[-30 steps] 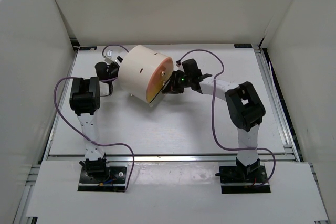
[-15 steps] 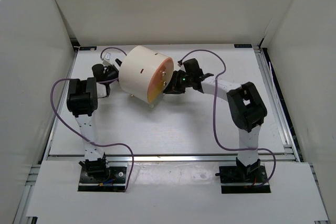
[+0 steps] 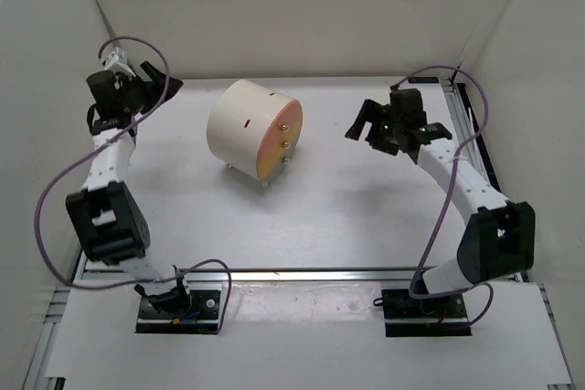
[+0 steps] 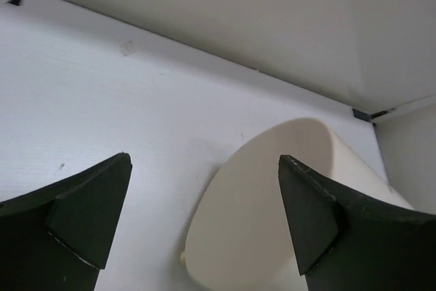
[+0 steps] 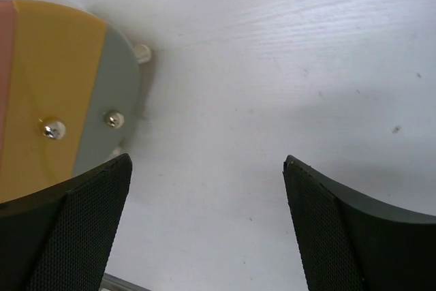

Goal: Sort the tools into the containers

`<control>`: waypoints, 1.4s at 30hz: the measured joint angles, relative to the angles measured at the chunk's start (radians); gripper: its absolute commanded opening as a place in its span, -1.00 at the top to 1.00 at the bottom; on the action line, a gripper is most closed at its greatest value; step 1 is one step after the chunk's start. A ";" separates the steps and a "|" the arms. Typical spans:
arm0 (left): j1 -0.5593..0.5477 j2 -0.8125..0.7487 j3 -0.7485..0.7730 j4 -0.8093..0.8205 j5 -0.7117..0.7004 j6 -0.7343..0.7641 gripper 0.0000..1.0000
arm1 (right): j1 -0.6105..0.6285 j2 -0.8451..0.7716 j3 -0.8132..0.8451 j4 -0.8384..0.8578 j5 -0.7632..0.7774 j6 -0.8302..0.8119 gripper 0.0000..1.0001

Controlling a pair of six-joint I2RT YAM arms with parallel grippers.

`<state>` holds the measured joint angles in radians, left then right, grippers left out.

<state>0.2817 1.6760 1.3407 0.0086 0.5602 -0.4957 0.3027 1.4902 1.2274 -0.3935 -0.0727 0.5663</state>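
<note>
The cream drum cabinet (image 3: 247, 125) lies on its side mid-table, its peach-orange face (image 3: 280, 138) turned front-right with three brass knobs showing. The right wrist view shows the containers as shut drawers in that face: an orange wedge (image 5: 48, 66) and a grey-green one (image 5: 116, 80), each with a knob. No tools show in any view. My left gripper (image 3: 164, 89) hangs open and empty at the back left, well clear of the drum (image 4: 272, 223). Right of the drum, my right gripper (image 3: 364, 131) is open and empty over bare table; its wrist view shows nothing between the jaws (image 5: 208, 161).
White enclosure walls (image 3: 55, 89) close in the table on the left, back and right. A metal rail (image 3: 475, 162) runs along the right edge. Purple cables loop from both arms. The drum stands on small cream feet (image 5: 142, 52).
Both arms have pulled away from the drum, the left to the back-left corner, the right out to the right. The right gripper has gone from shut to open. The drum has stayed put.
</note>
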 measured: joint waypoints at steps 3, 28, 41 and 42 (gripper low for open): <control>-0.019 -0.258 -0.157 -0.061 -0.125 0.044 -0.98 | -0.035 -0.098 -0.112 -0.013 -0.023 -0.006 -0.97; -0.211 -1.040 -0.710 -0.394 -0.071 -0.029 -0.98 | -0.041 -0.337 -0.214 -0.135 -0.153 -0.072 -0.97; -0.405 -0.909 -0.715 -0.257 -0.254 0.106 -0.98 | -0.041 -0.387 -0.225 -0.163 -0.179 -0.080 -0.97; -0.409 -0.875 -0.752 -0.241 -0.263 0.119 -0.98 | -0.041 -0.397 -0.226 -0.170 -0.176 -0.081 -0.97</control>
<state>-0.1268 0.8013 0.5884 -0.2329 0.2974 -0.3767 0.2619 1.0931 1.0012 -0.5636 -0.2489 0.4850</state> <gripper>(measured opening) 0.992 0.986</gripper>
